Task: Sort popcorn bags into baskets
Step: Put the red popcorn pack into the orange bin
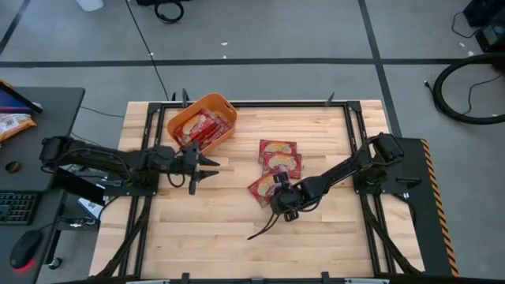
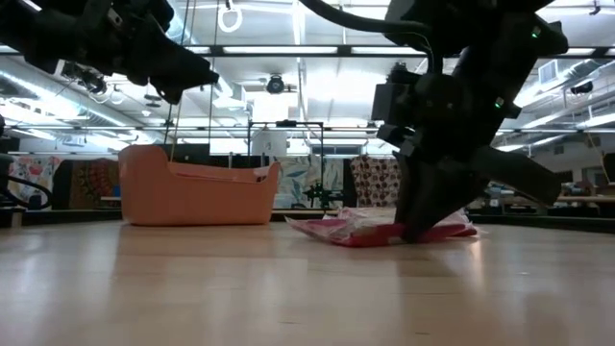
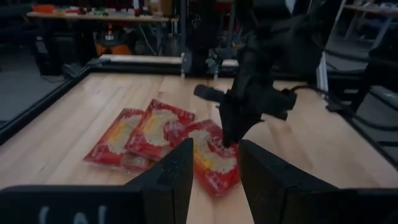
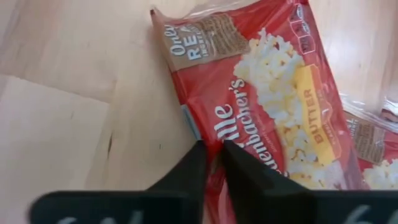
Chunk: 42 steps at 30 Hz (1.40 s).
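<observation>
The orange basket [image 1: 207, 103] stands at the table's far left and holds several red popcorn bags [image 1: 201, 128]. Three more bags lie flat mid-table, partly overlapping: two farther ones [image 1: 278, 148] [image 1: 286, 164] and a nearer one [image 1: 263, 188]. My right gripper [image 1: 278, 196] is down on that nearer bag [image 4: 267, 93], shut on it. My left gripper [image 1: 209, 168] hovers open above the table, just on the near side of the basket, pointing toward the bags [image 3: 155, 130] and touching nothing. My right gripper [image 4: 211, 149] pinches the nearer bag by its long side edge [image 4: 198, 134], about midway along it, between the two fingertips. The fingers come from above, pointing down [image 2: 423, 226]. The bag still lies on the table, against the other bags.
A dark metal frame [image 1: 347, 118] runs around the wooden table top. Bare wood [image 1: 221, 237] lies across the table's near half. Left of the table, a dark desk carries a keyboard [image 1: 16, 207], a mouse [image 1: 24, 251] and a paler packet [image 1: 12, 122].
</observation>
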Available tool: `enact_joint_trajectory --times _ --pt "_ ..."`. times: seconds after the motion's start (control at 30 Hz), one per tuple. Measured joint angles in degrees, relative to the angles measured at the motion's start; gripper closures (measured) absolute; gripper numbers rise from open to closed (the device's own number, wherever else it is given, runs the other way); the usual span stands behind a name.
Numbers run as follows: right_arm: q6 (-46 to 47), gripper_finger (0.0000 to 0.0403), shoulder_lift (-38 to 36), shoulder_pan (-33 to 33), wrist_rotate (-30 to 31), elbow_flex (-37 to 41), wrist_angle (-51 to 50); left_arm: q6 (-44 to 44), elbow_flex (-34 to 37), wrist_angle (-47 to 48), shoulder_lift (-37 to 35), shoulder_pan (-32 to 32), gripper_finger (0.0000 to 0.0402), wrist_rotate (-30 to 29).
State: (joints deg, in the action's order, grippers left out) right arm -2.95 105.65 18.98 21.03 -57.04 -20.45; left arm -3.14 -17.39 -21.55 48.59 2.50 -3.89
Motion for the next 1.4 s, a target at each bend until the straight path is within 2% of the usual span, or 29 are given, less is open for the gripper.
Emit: enact_joint_trajectory --times 0.13,0.43,0.63,0.8,1.07,1.4 --pt "0.0 0.0394 0.0 0.0 0.7 -0.3 0.1 0.0 0.0 0.6 -2.9 0.0 0.0272 2.0" --pt "-4.2 0.0397 0.1 0.3 3.5 -9.5 -5.5 -1.0 0.0 9.2 -7.8 0.0 0.0272 2.7" --pt "-5.1 0.0397 0.0 -1.5 8.2 -18.7 -13.5 0.5 0.0 7.2 -10.8 0.0 0.0272 1.4" --pt "-9.7 0.0398 0.0 -4.1 9.6 -24.3 -13.9 2.3 0.0 10.0 -15.0 0.0 0.0272 -0.2" --pt "-19.0 0.0398 0.0 -10.4 8.9 -26.0 -5.7 2.3 0.0 15.1 -19.1 0.0 0.0272 -1.0" --pt "-32.0 0.0398 0.2 -18.9 -0.4 -26.1 10.8 2.3 0.0 12.7 -21.0 6.1 0.0272 0.3"
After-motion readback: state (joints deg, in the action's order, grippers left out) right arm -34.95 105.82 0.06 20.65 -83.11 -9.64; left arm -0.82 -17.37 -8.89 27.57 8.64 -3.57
